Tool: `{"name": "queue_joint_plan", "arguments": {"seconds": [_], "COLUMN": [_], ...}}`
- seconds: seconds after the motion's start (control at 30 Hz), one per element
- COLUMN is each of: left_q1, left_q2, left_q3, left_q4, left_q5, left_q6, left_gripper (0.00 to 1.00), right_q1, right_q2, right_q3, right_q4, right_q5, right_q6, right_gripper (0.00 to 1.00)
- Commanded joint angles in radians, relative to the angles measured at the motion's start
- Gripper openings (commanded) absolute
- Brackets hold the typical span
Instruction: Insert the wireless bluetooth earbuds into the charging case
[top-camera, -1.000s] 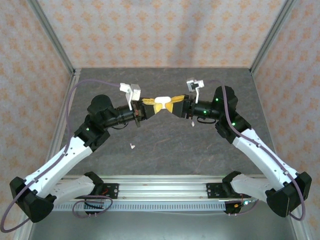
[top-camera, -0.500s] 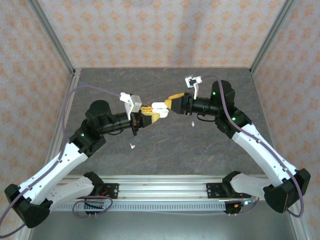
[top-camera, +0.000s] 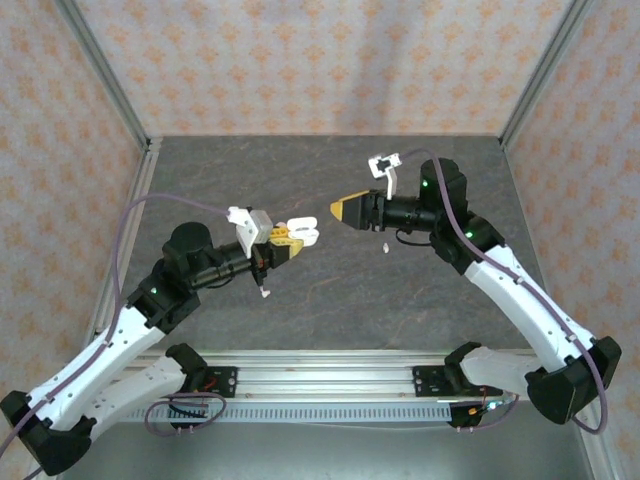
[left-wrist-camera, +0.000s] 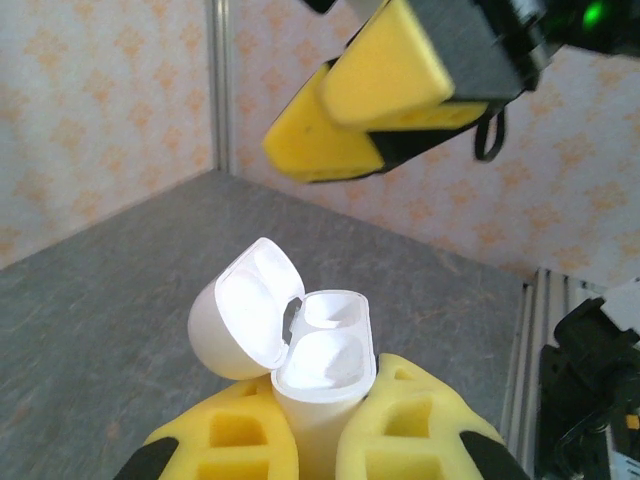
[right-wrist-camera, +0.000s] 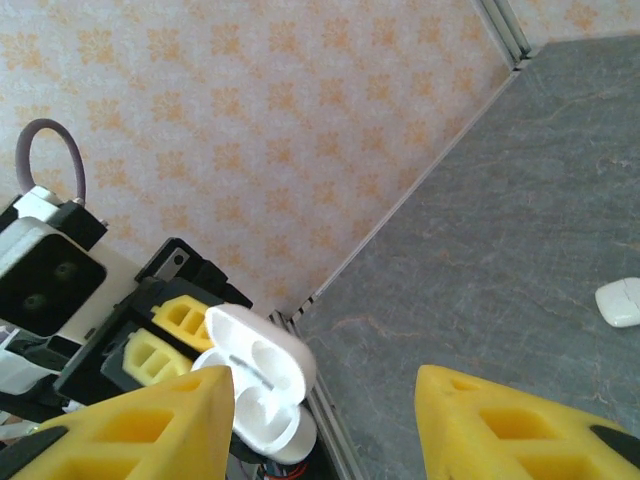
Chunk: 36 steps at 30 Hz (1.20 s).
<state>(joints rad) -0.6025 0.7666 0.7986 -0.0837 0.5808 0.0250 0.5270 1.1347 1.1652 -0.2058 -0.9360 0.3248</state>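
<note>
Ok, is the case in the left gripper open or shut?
Open: the charging case has its lid hinged back, showing empty wells.

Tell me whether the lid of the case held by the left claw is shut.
No: the charging case sits in the left claw with its lid flipped open to one side.

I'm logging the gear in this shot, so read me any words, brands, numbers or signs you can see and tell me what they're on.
There are none to read.
The charging case held in the left gripper is plain white with no marking.
The right gripper is unmarked yellow and black.
The wall carries only a repeating ornament, no letters.
</note>
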Motion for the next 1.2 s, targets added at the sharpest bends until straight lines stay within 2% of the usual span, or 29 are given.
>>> {"name": "queue_joint_plan", "arguments": {"seconds": [0.0,0.13,0.27,0.5,0.7,0.83,0.97,1.07,1.17], "left_q1": [-0.001,-0.002,-0.001,-0.002,-0.001,-0.001,-0.002,-0.001,-0.002], "left_q2": [-0.059,-0.139,-0.218,-0.344,-0.413,-0.45,-0.49,-0.515,-0.53], "left_q3": [-0.029,-0.047,-0.039,-0.028,0.012,0.049,0.069,0.074,0.079], "left_q4": [-0.035,-0.113,-0.223,-0.331,-0.394,-0.452,-0.493,-0.509,-0.522], "left_q5": [-0.088,-0.149,-0.201,-0.254,-0.268,-0.281,-0.299,-0.31,-0.321], "left_q6": [0.009,0.022,0.048,0.051,0.039,0.038,0.022,0.011,0.008], "left_gripper": [0.0,0.0,0.0,0.0,0.0,0.0,0.0,0.0,0.0], "right_q1": [-0.004,-0.003,0.016,0.24,0.388,0.468,0.537,0.567,0.579], "right_q2": [-0.021,0.032,0.149,0.421,0.703,0.818,0.909,0.978,1.037], "right_q3": [0.038,0.041,0.03,0.17,0.325,0.39,0.446,0.505,0.564], "right_q4": [-0.105,-0.239,-0.237,-0.362,-0.423,-0.408,-0.413,-0.446,-0.478], "right_q5": [0.105,0.352,0.37,0.558,0.637,0.655,0.694,0.735,0.766], "right_q6": [0.027,0.101,0.202,0.045,0.009,0.019,0.004,-0.013,-0.025], "right_gripper": [0.5,0.5,0.45,0.45,0.4,0.38,0.44,0.52,0.57]}}
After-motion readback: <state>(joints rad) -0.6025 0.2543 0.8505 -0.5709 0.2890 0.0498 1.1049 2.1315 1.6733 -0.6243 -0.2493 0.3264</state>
